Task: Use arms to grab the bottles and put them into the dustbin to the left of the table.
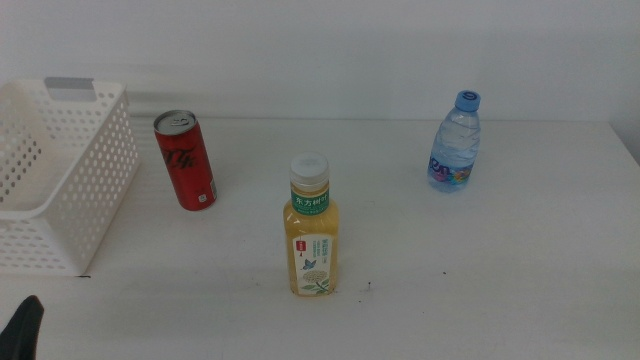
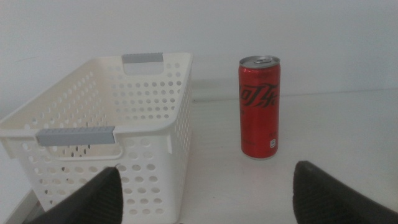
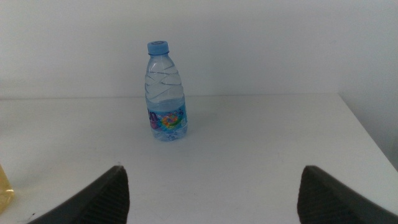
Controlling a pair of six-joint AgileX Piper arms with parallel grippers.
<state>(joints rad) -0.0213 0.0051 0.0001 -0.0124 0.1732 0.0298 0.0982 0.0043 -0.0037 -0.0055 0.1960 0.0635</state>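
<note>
Left blocky black parallel gripper: jaws spread wide apart, nothing between them, only dark tips visible in own wrist view; small dark part shows at bottom-left corner of middle view. Right blocky black parallel gripper: jaws likewise wide apart, holding nothing.

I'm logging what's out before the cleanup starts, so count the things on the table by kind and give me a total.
Cans: 1, the red cola can
Plastic bottles: 2, the yellow tea bottle and the clear water bottle
Baskets: 1, the white perforated basket
Total: 4
</note>
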